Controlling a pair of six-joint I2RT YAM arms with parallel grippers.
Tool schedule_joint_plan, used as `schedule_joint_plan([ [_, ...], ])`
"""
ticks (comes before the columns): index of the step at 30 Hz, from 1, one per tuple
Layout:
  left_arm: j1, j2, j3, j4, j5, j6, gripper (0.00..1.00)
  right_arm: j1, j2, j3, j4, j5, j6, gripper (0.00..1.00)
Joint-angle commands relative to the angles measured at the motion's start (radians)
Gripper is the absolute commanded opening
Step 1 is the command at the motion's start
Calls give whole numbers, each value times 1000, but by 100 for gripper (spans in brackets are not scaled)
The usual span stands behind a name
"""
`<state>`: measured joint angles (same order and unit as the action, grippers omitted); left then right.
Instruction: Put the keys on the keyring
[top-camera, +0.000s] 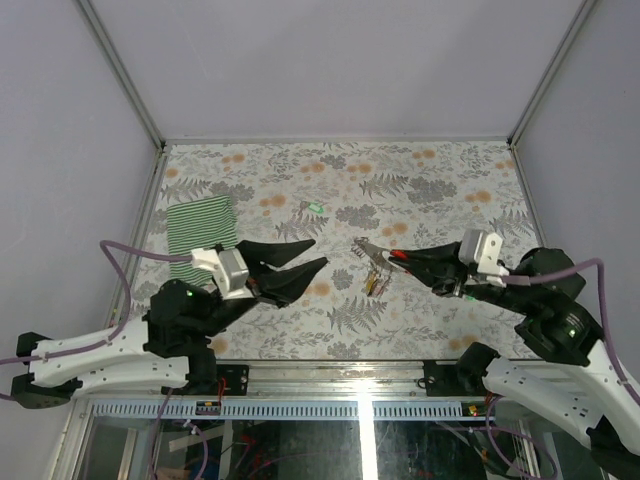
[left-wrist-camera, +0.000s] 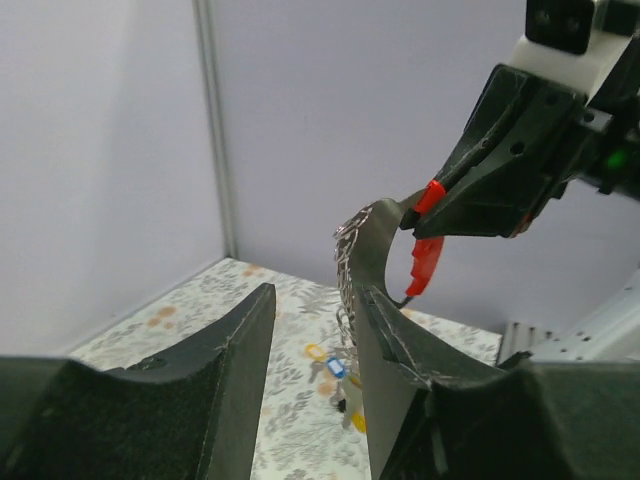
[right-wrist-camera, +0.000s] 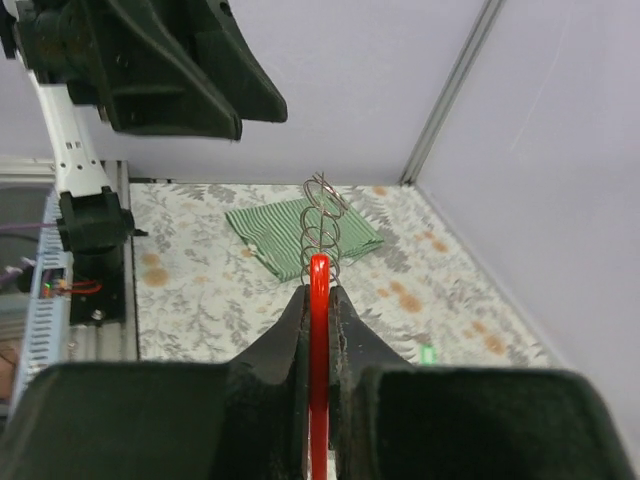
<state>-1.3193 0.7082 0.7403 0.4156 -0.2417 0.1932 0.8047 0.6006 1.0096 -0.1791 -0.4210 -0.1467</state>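
Closest to the lens, my left claw (top-camera: 320, 251) stands with its jaws apart and nothing between them, over the middle of the tabletop (top-camera: 450, 190). Just right of it is the keyring (right-wrist-camera: 318, 285). Its red loop is pinched tight in my right claw (top-camera: 388, 254), and its coiled wire end points toward the left claw. A small bunch of keys (top-camera: 372, 284) dangles beneath it; I cannot tell whether they touch the tabletop. One green key (top-camera: 315, 208) lies loose nearer the far edge, about midway along it.

I judge that key is the one to fetch. I should come down on it low and take it by the plastic head, leaving its hole free for the wire. The right claw should hold the ring level and steady.

The tabletop has a floral print of grey ferns and orange blooms. A green striped cloth (top-camera: 200, 228) lies flat by the left edge. Pale lilac walls (top-camera: 330, 60) close it in, with metal posts (top-camera: 120, 70) rising from the far corners.
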Motion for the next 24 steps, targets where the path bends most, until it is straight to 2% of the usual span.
schedule_joint_plan([
  [1,2,-49,41,-149,69,-162,39,4,-34,0,11,-77,-237,0],
  [4,2,-54,52,-236,63,-202,40,4,-59,-41,-7,-98,-367,0],
  [8,2,-73,22,-255,110,-218,40,4,-106,-100,-74,-117,-648,0],
  [11,3,-100,-13,-254,158,-224,40,4,-123,-110,-182,-107,-856,0],
  [14,2,-123,-50,-251,186,-225,41,4,-78,-39,-353,-68,-990,0],
  [18,2,-131,-106,-221,203,-187,43,5,-46,40,-486,-27,-1069,0],
  [24,2,-67,-163,-64,243,-122,43,5,-51,51,-455,-43,-1062,0],
])
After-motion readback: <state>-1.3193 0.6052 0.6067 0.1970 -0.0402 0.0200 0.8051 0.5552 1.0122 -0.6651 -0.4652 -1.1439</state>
